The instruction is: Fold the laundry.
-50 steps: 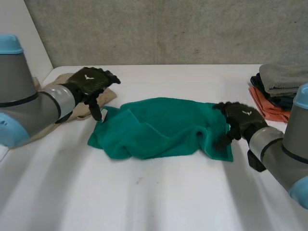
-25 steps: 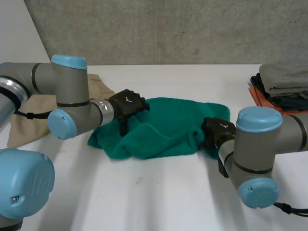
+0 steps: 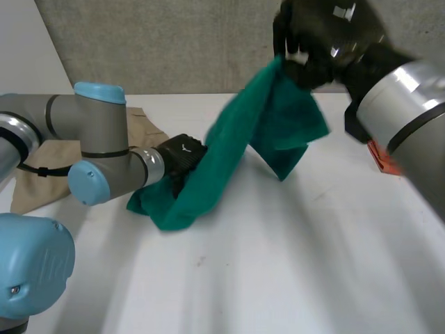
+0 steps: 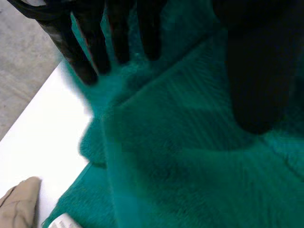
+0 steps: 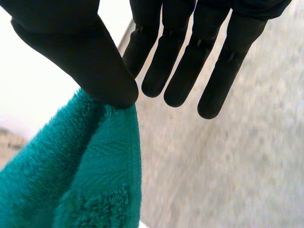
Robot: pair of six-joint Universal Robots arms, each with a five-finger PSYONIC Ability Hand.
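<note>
The right hand (image 3: 327,35) pinches one end of the green towel (image 3: 229,153) between thumb and straight fingers (image 5: 180,71), high above the table (image 3: 278,264). The left hand (image 3: 182,153) rests spread on the other end, down on the table. The lift probably goes best if the left pins that end firmly.

The towel (image 3: 229,149) hangs from the right hand (image 3: 323,35) down to the table (image 3: 278,264), its lower end under the left hand (image 3: 182,154).
</note>
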